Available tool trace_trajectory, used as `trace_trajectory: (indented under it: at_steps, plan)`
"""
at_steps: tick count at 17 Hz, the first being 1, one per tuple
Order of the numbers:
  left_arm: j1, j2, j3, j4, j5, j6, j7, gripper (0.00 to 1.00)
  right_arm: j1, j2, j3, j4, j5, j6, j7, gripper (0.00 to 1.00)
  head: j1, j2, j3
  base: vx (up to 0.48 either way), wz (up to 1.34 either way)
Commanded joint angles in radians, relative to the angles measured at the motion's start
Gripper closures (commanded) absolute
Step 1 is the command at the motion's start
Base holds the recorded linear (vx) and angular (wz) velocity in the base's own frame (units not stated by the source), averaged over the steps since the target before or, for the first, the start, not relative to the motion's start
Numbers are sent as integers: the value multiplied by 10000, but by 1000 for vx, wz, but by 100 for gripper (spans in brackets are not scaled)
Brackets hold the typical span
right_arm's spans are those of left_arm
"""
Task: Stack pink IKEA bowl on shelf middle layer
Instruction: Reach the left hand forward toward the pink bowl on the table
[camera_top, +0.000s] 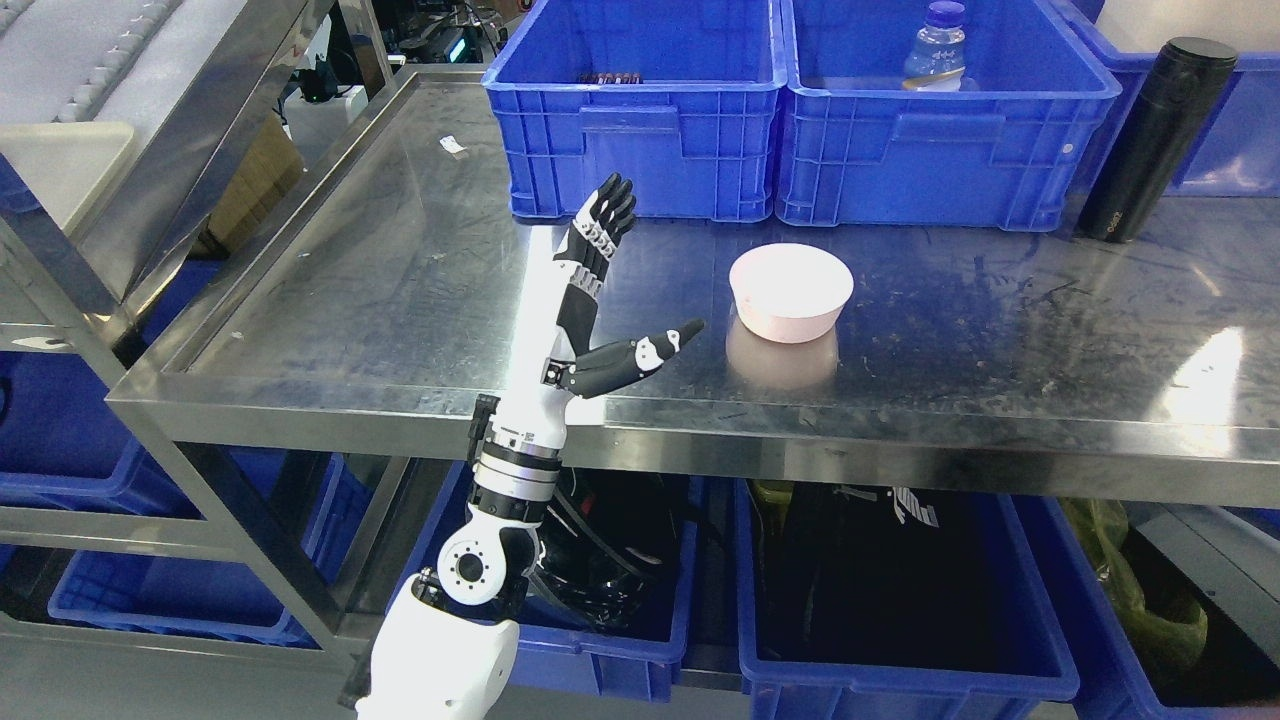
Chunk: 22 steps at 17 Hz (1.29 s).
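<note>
Pink and matte, the bowl (790, 291) sits upright on the steel shelf (400, 290), its soft reflection pooled on the metal just beneath it; the two blue crates (800, 120) stand behind the bowl and a black flask (1155, 140) rises well off to the bowl's far side. The left hand (600, 300) is spread and holds nothing: its fingers point forward and slantingly up and the thumb juts sideways toward the bowl, near it but apart. The right arm is out of sight. The step in hand looks like the reach, and to do it well the palm should swing in beside the bowl's wall, thumb on the near side and fingers wrapping the far side, closing low enough that the flared rim cannot slip upward through the grip. No second bowl to stack onto shows here, so the target cannot be judged. The bowl is round, with a slightly tapered wall, and probably light plastic, so a gentle squeeze should do. The shelf is brushed and scratched, glossy enough to mirror things and likely slippery, so a nudge would slide the bowl away rather than tip it
</note>
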Motion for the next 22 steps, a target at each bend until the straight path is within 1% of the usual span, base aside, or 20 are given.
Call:
trace_trajectory:
  at_steps: [1, 3, 5, 6, 7, 8, 9, 10, 11, 12, 13, 14, 15, 17, 18, 19, 21, 22]
  plan:
    - [4, 175, 361, -10, 1, 132, -96, 0, 46, -175, 0, -175, 0, 6, -5, 0, 0, 0, 0, 0, 0]
    - [-56, 175, 376, -10, 1, 41, -540, 0, 46, -175, 0, -175, 0, 6, -5, 0, 0, 0, 0, 0, 0]
    - [-499, 175, 559, 6, -14, 9, -1107, 0, 46, -175, 0, -175, 0, 6, -5, 0, 0, 0, 0, 0, 0]
    - [-1018, 175, 667, 21, -14, 55, -1459, 0, 46, -175, 0, -175, 0, 6, -5, 0, 0, 0, 0, 0, 0]
    - [-1600, 548, 713, 21, -75, 146, -1660, 0, 31, -175, 0, -175, 0, 6, -5, 0, 0, 0, 0, 0, 0]
    - [-2396, 1448, 714, 82, -592, 451, -1723, 0, 31, -175, 0, -175, 0, 6, -5, 0, 0, 0, 0, 0, 0]
    - [-3133, 2278, 699, 128, -1903, 1563, -1845, 0, 31, -175, 0, -175, 0, 6, -5, 0, 0, 0, 0, 0, 0]
    - [-3580, 2468, 638, 128, -2736, 2439, -2211, 0, 31, -175, 0, -175, 0, 6, -5, 0, 0, 0, 0, 0, 0]
    - [-4177, 2515, 576, 98, -3413, 2934, -3201, 1, 46, -175, 0, -175, 0, 6, -5, 0, 0, 0, 0, 0, 0]
    - [-4548, 2562, 485, 98, -4042, 2985, -4183, 3, 31, -175, 0, -175, 0, 6, -5, 0, 0, 0, 0, 0, 0]
    - [-4840, 2653, 377, 98, -5172, 2985, -5089, 4, 46, -175, 0, -175, 0, 6, -5, 0, 0, 0, 0, 0, 0]
    - [-5116, 2760, 209, 128, -6414, 2924, -5706, 4, 46, -175, 0, -175, 0, 6, -5, 0, 0, 0, 0, 0, 0]
    - [-5210, 2731, -111, 128, -7125, 2818, -5894, 4, 46, -175, 0, -175, 0, 6, -5, 0, 0, 0, 0, 0, 0]
    - [-5409, 2746, -1275, 128, -8474, 2358, -6262, 5, 46, -175, 0, -175, 0, 6, -5, 0, 0, 0, 0, 0, 0]
    - [-5456, 2655, -1584, 159, -9575, 2235, -6568, 4, 46, -175, 0, -175, 0, 6, -5, 0, 0, 0, 0, 0, 0]
    - [-5487, 2396, -1678, 174, -10209, 2112, -6859, 4, 46, -175, 0, -175, 0, 6, -5, 0, 0, 0, 0, 0, 0]
    - [-5457, 1066, -1817, 266, -10322, 2034, -7625, 3, 31, -175, 0, -175, 0, 6, -5, 0, 0, -1, 0, 0, 0]
    - [-5411, 360, -1893, 434, -10368, 2019, -8221, 3, 46, -175, 0, -175, 0, 6, -5, 0, 0, -1, 0, 0, 0]
